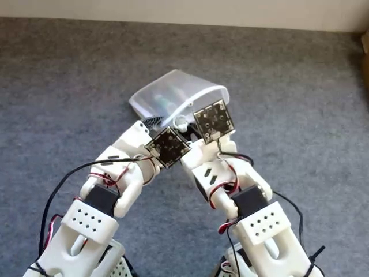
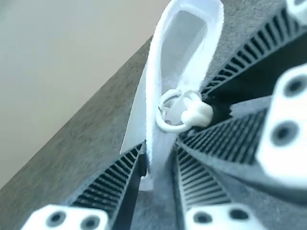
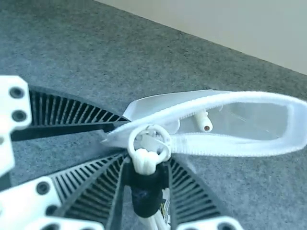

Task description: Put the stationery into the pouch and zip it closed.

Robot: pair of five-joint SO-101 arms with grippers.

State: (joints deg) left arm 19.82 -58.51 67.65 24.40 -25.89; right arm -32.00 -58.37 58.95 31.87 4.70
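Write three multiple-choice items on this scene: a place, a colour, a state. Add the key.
1. The translucent white zip pouch lies on: A) grey carpet B) a wooden tray C) a metal shelf
2. The zipper's ring pull is: A) red B) white C) black
3. The pouch's mouth is: A) zipped fully shut B) open C) taped over
Key: 1 A, grey carpet surrounds it; 2 B, the right pincer grips the pull's white tab; 3 B, a pen-like tip shows through the gap.

Soft, even light, perhaps from the right; shadows faint.
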